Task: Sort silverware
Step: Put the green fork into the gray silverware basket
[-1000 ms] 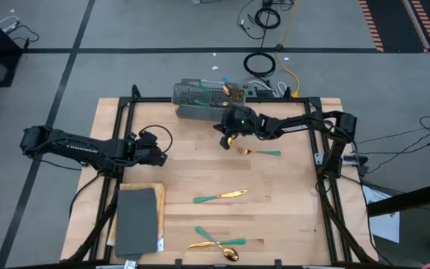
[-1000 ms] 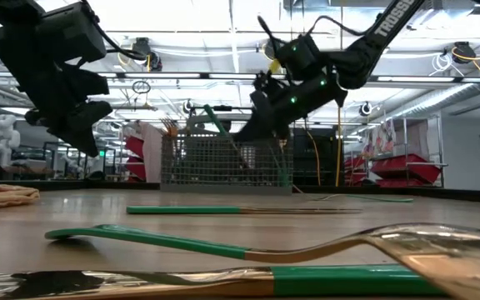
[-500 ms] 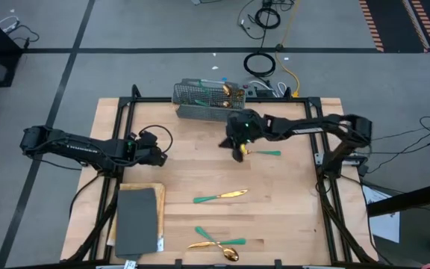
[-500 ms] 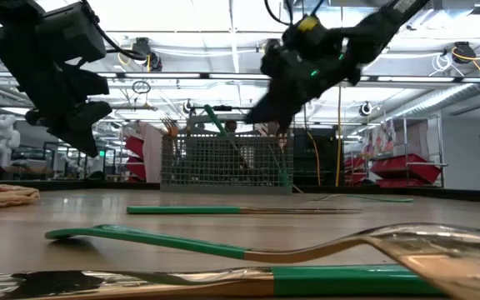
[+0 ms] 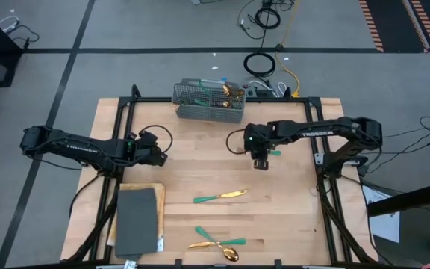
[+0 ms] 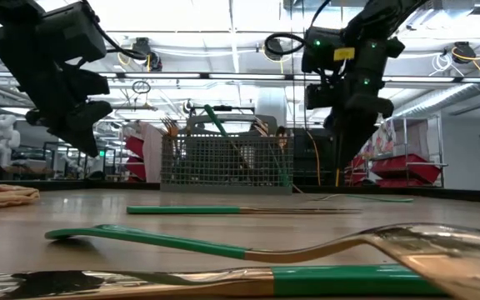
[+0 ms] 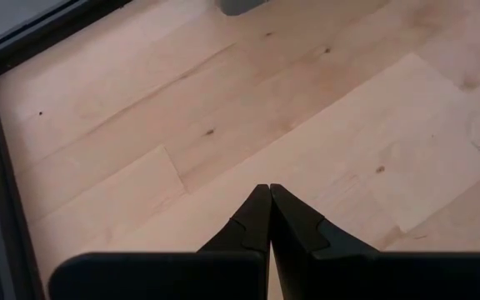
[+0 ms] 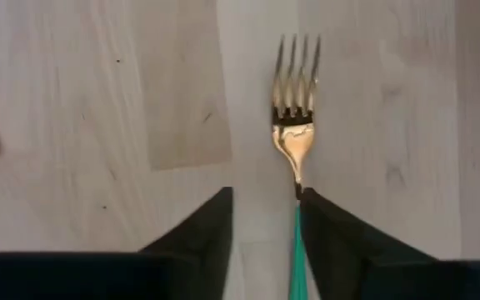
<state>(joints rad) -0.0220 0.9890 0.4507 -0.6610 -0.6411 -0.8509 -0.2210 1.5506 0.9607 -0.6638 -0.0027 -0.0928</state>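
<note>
A fork with a gold head [image 8: 295,92] and a teal handle [image 8: 295,250] lies flat on the table right of centre; its handle end shows in the high view [image 5: 275,152]. My right gripper [image 5: 260,158] is open and points down over it [image 8: 265,208]. Its fingers stand on either side of the handle, which runs close along one finger [image 8: 340,242]; I cannot tell whether that finger touches it. My left gripper [image 5: 159,155] is shut and empty above the table's left part [image 7: 269,196]. A grey wire-mesh basket [image 5: 207,102] at the far edge holds several pieces.
A knife [image 5: 220,196] lies near the table's middle, and a spoon crossed with another piece [image 5: 219,243] lies by the near edge. A grey pad on a wooden board [image 5: 136,220] sits at the near left. Bare wood lies between the two arms.
My right gripper has gone from beside the basket toward the table's right and near edges. It has turned to point down and now stands over the fork. The fork has stayed where it was.
</note>
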